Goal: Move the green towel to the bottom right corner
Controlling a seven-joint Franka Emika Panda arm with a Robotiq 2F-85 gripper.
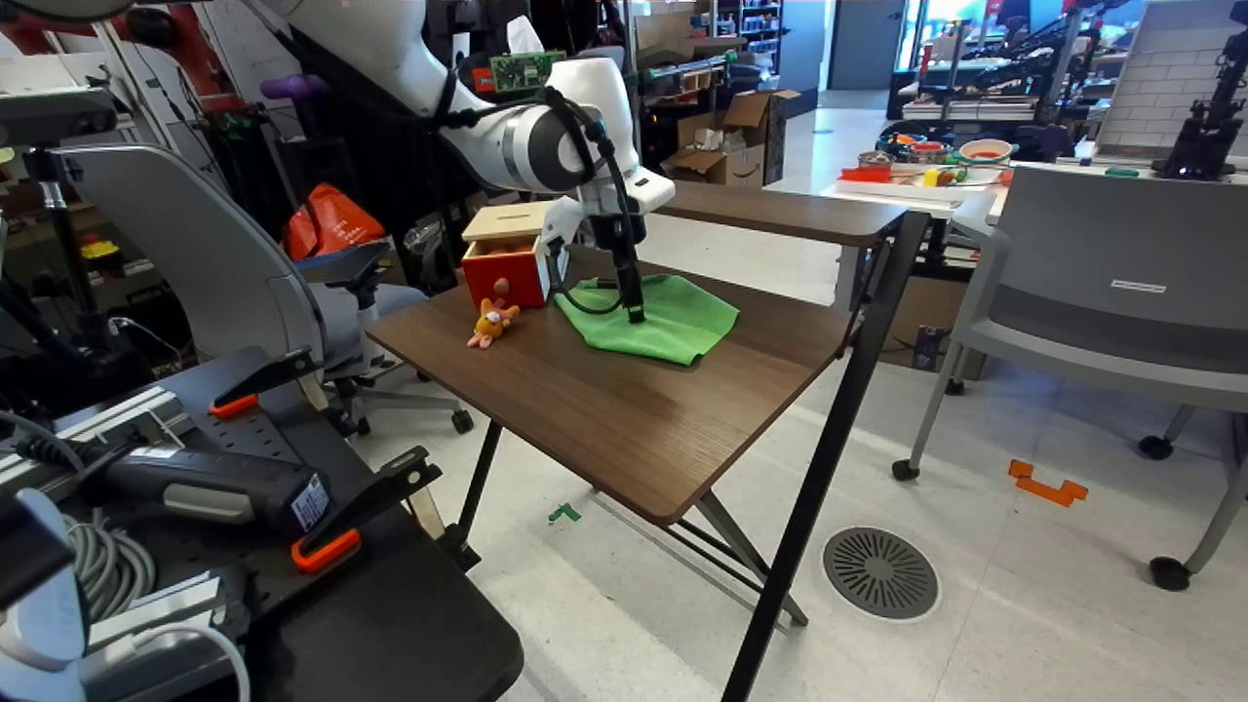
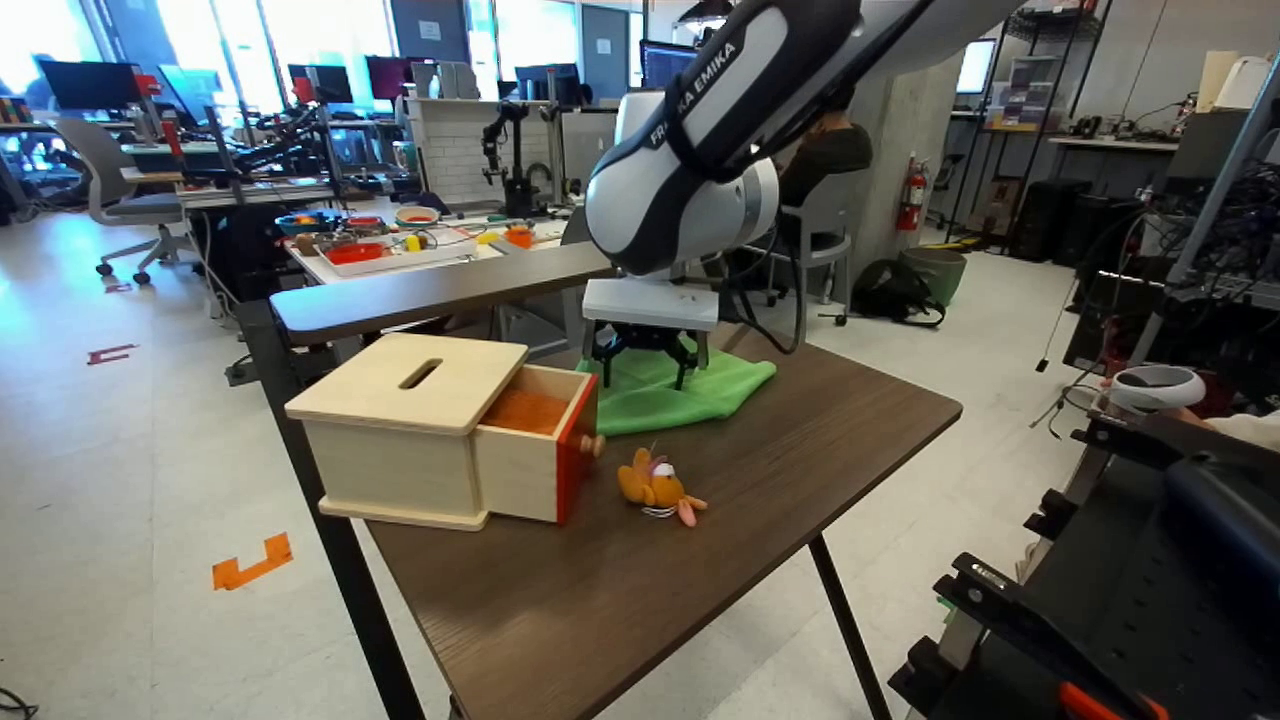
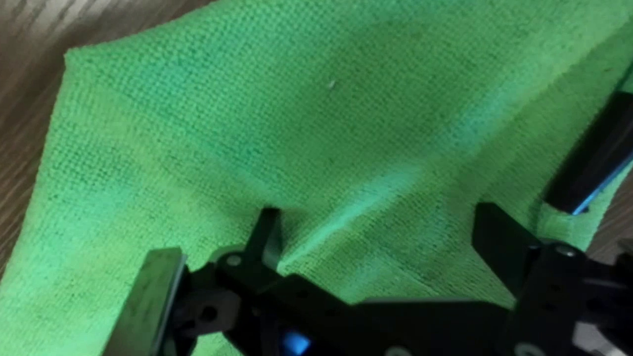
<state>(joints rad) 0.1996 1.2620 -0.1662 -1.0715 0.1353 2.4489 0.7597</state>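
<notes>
The green towel (image 1: pixel 682 327) lies spread and slightly wrinkled on the brown table (image 1: pixel 604 409); it also shows in an exterior view (image 2: pixel 720 395). In the wrist view the towel (image 3: pixel 336 109) fills most of the picture, with one corner at the upper left and a raised fold running between the fingers. My gripper (image 3: pixel 378 217) points down over the towel with its fingers wide apart and nothing clamped between them. In both exterior views the gripper (image 1: pixel 634 317) (image 2: pixel 643 385) is low, its fingertips at or very near the cloth; I cannot tell whether they touch it.
A wooden box (image 2: pixel 390 470) with a red-fronted drawer (image 1: pixel 497 278) pulled partly open stands beside the towel. An orange plush toy (image 1: pixel 491 322) lies by the drawer. A dark stick-like object (image 3: pixel 593 158) rests on the towel. A raised shelf (image 1: pixel 780 210) runs along one table edge.
</notes>
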